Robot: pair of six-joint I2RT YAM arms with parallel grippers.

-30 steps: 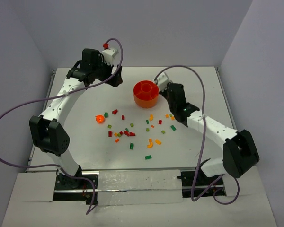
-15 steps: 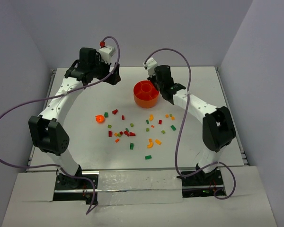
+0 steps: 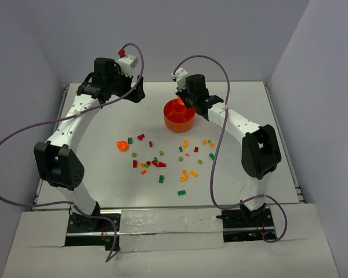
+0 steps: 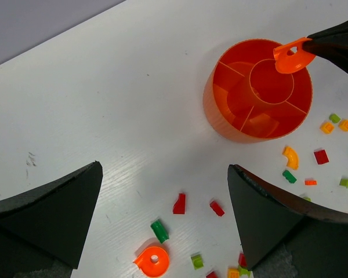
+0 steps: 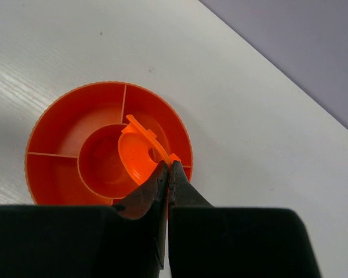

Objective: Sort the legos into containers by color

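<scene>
Your right claw (image 5: 168,169) pinches a round orange lego (image 5: 138,153) by its thin edge, above the bowl (image 5: 58,103) near the far edge of the surface (image 3: 98,174). It looks light, stiff and slick, so it may pivot; the flat rim seems the best hold. Your left claw (image 4: 165,174) gapes wide, empty.

text: none legible | labels: none | small marks possibly too blurred
</scene>
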